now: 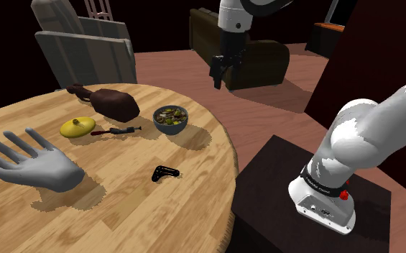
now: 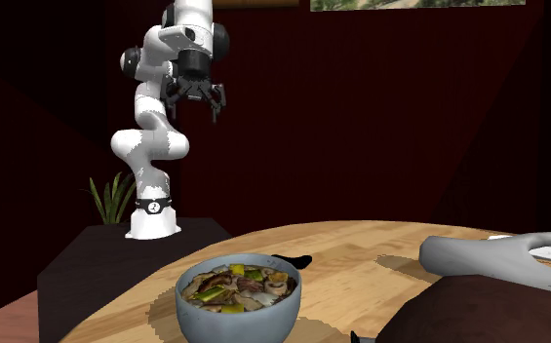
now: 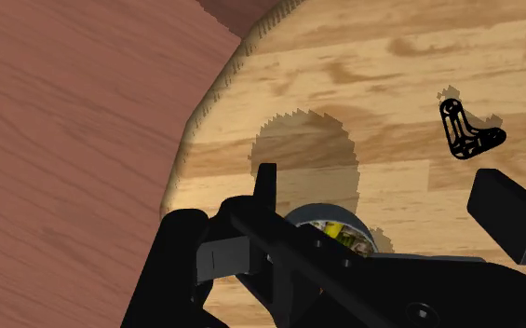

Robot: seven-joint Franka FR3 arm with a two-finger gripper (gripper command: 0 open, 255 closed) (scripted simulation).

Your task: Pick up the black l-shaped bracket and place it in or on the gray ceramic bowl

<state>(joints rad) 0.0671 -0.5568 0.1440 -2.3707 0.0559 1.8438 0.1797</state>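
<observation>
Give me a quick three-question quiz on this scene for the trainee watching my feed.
1. Open or shut: how do the fingers of the black two-finger gripper stand?
2. The grey round bowl holds: A mixed food; B nothing; C a spoon.
3. True or false: the small black L-shaped bracket lies on the round wooden table, apart from the bowl.
Key: 1 open; 2 A; 3 true.

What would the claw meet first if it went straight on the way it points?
Probably the grey bowl of mixed food, which sits between the fingers of the open black claw, or the round wooden table beside it; depth is unclear. The black L-shaped bracket lies off to one side.
</observation>
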